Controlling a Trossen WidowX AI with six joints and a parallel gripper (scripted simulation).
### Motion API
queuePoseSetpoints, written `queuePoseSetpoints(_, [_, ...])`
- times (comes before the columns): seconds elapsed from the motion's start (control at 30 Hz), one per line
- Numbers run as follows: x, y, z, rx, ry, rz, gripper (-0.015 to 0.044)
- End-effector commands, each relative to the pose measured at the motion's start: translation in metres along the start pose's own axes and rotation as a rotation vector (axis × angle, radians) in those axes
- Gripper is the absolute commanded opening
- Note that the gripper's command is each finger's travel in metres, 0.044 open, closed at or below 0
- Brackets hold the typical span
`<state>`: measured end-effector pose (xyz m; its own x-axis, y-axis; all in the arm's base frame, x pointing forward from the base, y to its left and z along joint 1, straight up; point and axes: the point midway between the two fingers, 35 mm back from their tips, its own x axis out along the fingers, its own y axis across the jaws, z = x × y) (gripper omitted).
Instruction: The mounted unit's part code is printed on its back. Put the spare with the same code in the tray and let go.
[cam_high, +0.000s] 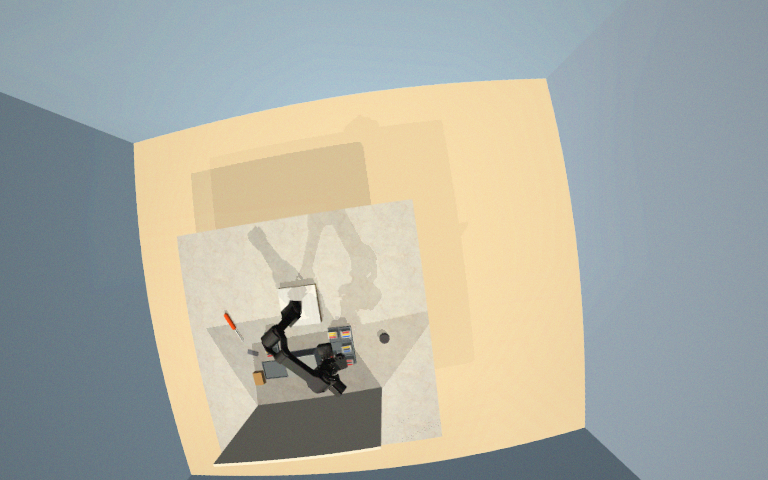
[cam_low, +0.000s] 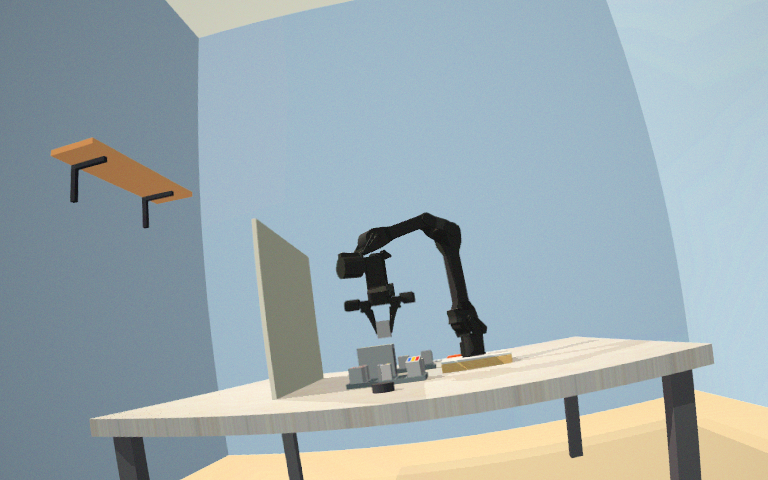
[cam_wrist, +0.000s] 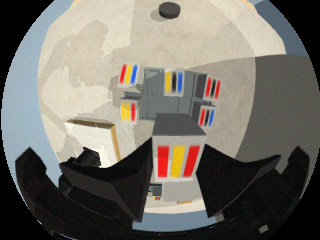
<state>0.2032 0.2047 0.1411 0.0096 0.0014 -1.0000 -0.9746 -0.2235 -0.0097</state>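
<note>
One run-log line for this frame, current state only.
gripper: shut on spare | stripes: red-yellow-red | spare: in the air above rack | tray: no spare visible | release: pending

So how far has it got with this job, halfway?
Roughly. Done: the tool is shut on a grey spare striped red, yellow, red, held clear above the rack of other spares. In hand: carrying it. Left: reach the flat grey tray across from the rack, lower the spare in and let go. Whether its code matches cannot be seen here.

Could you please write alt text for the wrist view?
The tool grips a grey spare striped red, yellow, red, lifted above the rack of other striped spares. A white slab lies left.
</note>
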Motion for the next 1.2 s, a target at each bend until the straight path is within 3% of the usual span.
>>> queuePoseSetpoints(0.0, [-0.025, 0.002, -0.002, -0.003, -0.009, -0.007, 0.0])
queuePoseSetpoints(0.4, [-0.04, -0.009, -0.016, 0.009, -0.012, -0.01, 0.0])
queuePoseSetpoints(1.17, [-0.045, -0.076, -0.128, 0.052, 0.041, -0.037, 0.0])
